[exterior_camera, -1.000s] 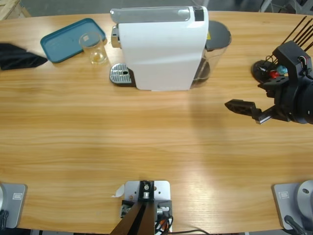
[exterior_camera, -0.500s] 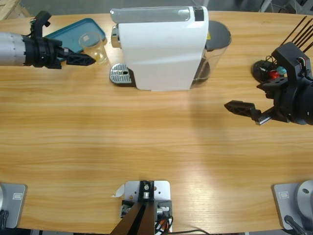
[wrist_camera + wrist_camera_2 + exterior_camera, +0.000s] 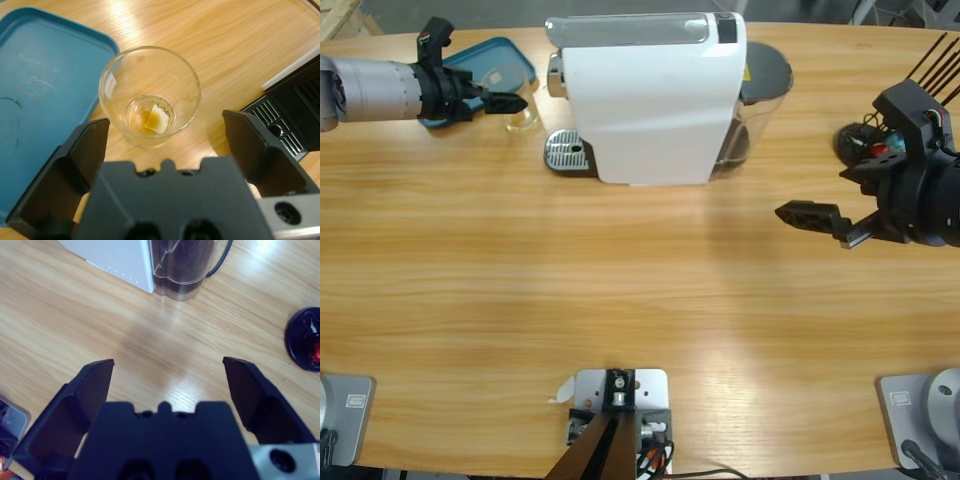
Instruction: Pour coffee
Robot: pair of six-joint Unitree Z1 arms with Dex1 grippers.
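A small clear glass point(image 3: 150, 95) stands on the wood beside a blue tray point(image 3: 45, 90), with a small amber-brown trace point(image 3: 157, 119) at its bottom; I cannot tell whether that is coffee. My left gripper point(image 3: 165, 122) is open, its jaws wide apart, and the glass sits just ahead of the gap between them. In the high view the left gripper point(image 3: 508, 102) reaches in from the left edge up to the glass point(image 3: 520, 110). My right gripper point(image 3: 810, 215) hangs open over bare table, holding nothing; in its wrist view the right gripper point(image 3: 167, 361) looks toward the machine.
A white coffee machine point(image 3: 650, 100) stands at the back middle, its metal drip grate point(image 3: 567, 152) near the glass and a dark water tank point(image 3: 760, 95) behind. A black capsule holder point(image 3: 865, 145) sits at the far right.
The left arm came in from the left edge and moved right and down until its open jaws reached the glass. The right arm has barely moved.
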